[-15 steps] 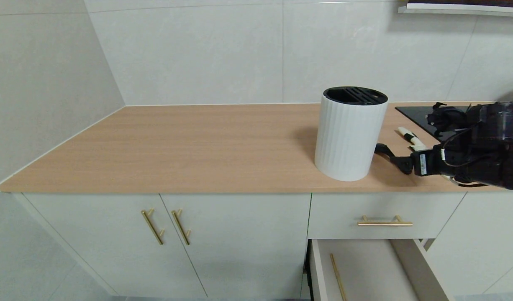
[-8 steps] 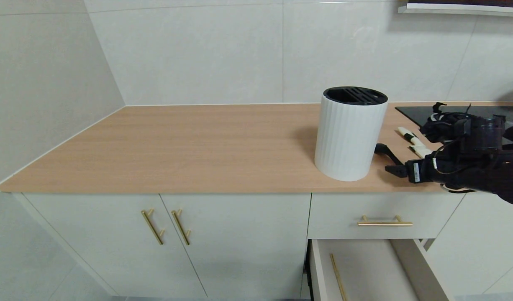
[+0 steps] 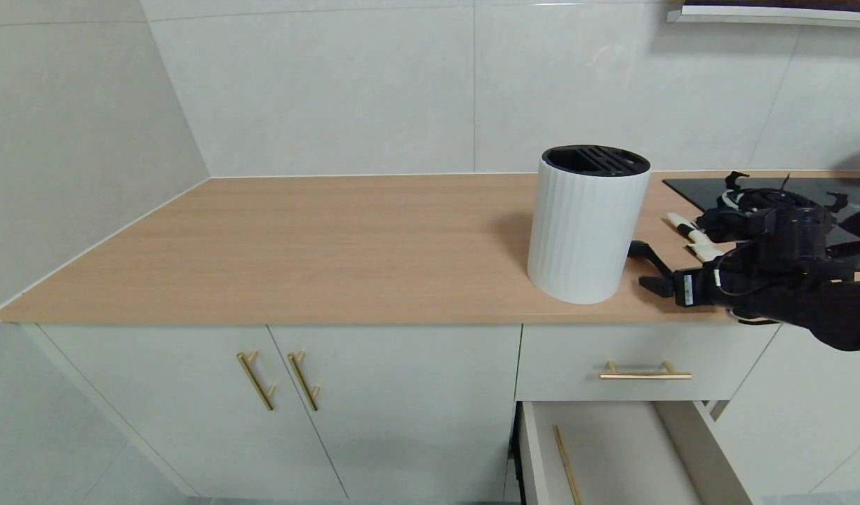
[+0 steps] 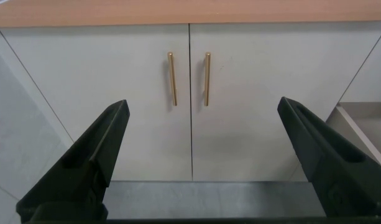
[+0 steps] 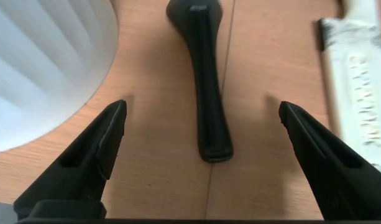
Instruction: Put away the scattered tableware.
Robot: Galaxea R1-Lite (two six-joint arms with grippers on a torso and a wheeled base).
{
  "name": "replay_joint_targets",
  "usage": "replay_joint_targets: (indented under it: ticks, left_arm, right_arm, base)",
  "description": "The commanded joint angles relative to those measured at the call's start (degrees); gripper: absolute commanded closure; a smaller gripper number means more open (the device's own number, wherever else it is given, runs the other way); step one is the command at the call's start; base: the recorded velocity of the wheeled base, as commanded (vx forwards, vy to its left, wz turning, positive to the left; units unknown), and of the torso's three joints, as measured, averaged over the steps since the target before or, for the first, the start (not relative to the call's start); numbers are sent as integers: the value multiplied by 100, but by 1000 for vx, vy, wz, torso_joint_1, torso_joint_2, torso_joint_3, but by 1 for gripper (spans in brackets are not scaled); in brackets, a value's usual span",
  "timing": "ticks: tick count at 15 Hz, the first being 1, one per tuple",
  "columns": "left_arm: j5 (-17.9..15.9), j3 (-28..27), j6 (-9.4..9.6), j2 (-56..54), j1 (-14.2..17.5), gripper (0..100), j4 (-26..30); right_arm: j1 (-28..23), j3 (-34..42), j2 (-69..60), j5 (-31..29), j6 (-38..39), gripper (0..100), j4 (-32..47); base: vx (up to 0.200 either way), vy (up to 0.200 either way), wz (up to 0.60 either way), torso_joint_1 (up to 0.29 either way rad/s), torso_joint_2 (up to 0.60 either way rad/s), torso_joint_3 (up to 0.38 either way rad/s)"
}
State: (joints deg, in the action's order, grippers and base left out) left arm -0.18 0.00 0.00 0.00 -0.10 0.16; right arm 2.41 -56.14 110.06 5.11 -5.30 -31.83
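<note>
My right end effector [image 5: 202, 115] hangs released, astride the black-handled utensil [image 5: 206, 93] lying on the surface [image 3: 332, 245] just beside the white holder [image 3: 586, 231]. A white-handled knife [image 3: 689, 231] lies beyond. I judge nothing stowed yet.

The surface [image 3: 332, 245] is light wood with a fine lengthwise grain. The holder [image 3: 586, 238] is white with vertical ribs and a black slotted top. The slim handle [image 5: 206, 81] is black; the utensil [image 5: 358, 74] is white with a black band. The cabinet doors [image 3: 395, 414] are off-white, their bar handles [image 3: 254, 380] gold. The left tool [image 4: 202, 118] and right tool [image 5: 201, 124] are black.
</note>
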Motion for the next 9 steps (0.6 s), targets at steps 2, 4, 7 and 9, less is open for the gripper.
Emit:
replay_joint_targets:
  ticks: [2,4,7,9]
  left_arm:
    - [1,0,0,0,1,0,2]
    - [1,0,0,0,1,0,2]
    - [1,0,0,0,1,0,2]
    - [1,0,0,0,1,0,2]
  right_arm:
    - [5,-73,112,122,223,0,1]
    - [-4,-125,112,175,355,0,1]
    - [-4,-117,148,157,346,0,1]
    - [-4,-117,183,140,328,0,1]
  base:
    - [0,0,0,0,0,0]
    - [0,0,0,0,0,0]
    - [0,0,0,0,0,0]
    - [0,0,0,0,0,0]
